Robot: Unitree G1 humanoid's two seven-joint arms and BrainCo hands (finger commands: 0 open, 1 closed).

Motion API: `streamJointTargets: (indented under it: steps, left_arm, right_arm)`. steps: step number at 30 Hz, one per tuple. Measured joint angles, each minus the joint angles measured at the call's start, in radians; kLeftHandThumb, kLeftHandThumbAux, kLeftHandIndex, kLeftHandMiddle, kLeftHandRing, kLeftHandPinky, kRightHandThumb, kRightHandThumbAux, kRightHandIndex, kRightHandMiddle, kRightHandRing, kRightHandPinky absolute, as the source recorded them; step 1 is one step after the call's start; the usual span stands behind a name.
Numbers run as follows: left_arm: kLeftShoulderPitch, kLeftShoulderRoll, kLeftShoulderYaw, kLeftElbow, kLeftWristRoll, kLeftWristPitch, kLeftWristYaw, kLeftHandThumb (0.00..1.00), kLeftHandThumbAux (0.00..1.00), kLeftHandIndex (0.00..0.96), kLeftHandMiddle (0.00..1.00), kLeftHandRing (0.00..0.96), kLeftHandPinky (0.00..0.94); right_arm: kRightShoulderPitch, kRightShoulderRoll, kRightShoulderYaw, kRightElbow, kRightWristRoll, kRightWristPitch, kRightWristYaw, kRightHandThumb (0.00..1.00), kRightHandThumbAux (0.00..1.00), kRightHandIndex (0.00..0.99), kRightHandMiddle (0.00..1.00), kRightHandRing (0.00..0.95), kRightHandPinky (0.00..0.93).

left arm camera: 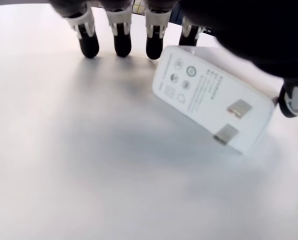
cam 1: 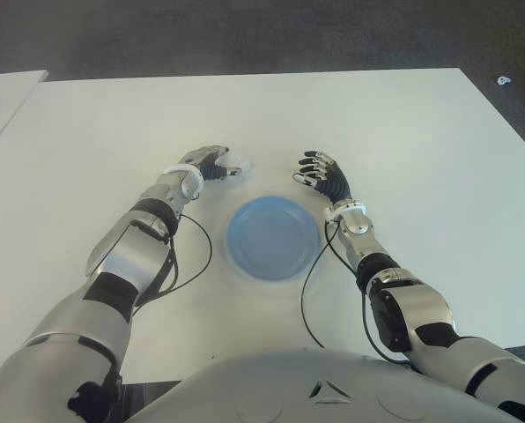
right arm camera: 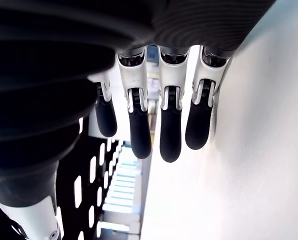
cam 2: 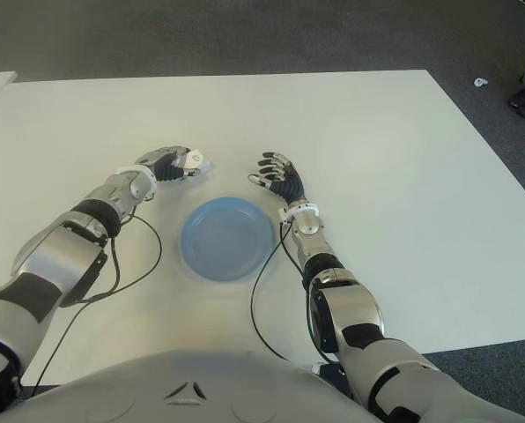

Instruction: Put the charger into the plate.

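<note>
Left hand stretched forward over the white table, beyond the plate's far-left rim, fingers curled around the charger. Charger white, flat-faced, printed markings and two metal prongs showing on one face, gripped between fingertips and thumb, close above the tabletop, outside the blue plate. Right hand raised just beyond the plate's far-right rim, fingers loosely extended, gripping nothing.
</note>
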Motion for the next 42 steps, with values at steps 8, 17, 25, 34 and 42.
streamJointTargets:
  steps: [8,17,25,34,42]
  left_arm:
    - [-0.008,0.008,-0.08,0.003,0.066,0.023,0.039,0.094,0.244,0.0,0.0,0.0,0.0]
    - [-0.008,0.008,-0.109,0.004,0.076,0.046,0.045,0.109,0.257,0.0,0.0,0.0,0.0]
    - [-0.007,0.009,-0.129,0.004,0.086,0.058,0.06,0.111,0.265,0.0,0.0,0.0,0.0]
    - [-0.007,0.012,-0.152,0.003,0.086,0.066,0.067,0.109,0.272,0.0,0.0,0.0,0.0]
    - [-0.005,0.011,-0.142,0.003,0.08,0.066,0.065,0.166,0.316,0.014,0.024,0.02,0.101]
  right_arm:
    - [-0.004,0.001,0.015,0.001,-0.009,0.005,-0.014,0.162,0.744,0.24,0.35,0.351,0.347]
    - [-0.005,0.004,0.016,0.001,-0.01,0.008,-0.017,0.163,0.744,0.245,0.352,0.353,0.345]
    - [-0.005,0.007,0.015,0.0,-0.009,0.008,-0.018,0.17,0.743,0.243,0.351,0.35,0.343]
    - [-0.004,0.009,0.015,0.0,-0.009,0.008,-0.018,0.166,0.742,0.239,0.348,0.349,0.344]
    - [-0.003,0.01,0.014,-0.002,-0.008,0.008,-0.018,0.162,0.725,0.231,0.348,0.352,0.353]
